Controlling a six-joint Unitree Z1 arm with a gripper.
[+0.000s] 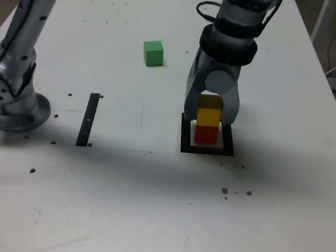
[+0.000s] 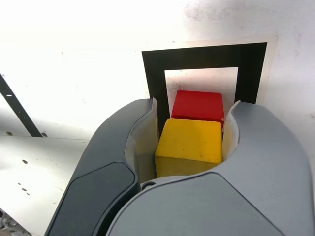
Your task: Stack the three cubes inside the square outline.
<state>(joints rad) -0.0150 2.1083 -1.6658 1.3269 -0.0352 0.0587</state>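
Yellow block (image 2: 191, 142) gripped in the tool (image 2: 181, 140), partly hiding red block (image 2: 198, 105), black square outline (image 2: 204, 56) partly covered, green block (image 1: 153, 54) well apart.

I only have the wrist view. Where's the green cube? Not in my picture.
Observer: Exterior view has the green cube alone on the white table, farther from that camera than the square outline.

Operator: Copy. Is the yellow cube over the red one, or just beside it?

Observer: The exterior view shows the yellow cube above the red cube, with the pincer around the yellow.

Operator: And the red, inside the border at the near side?

Observer: Yes, a white strip shows between its near face and the black border.
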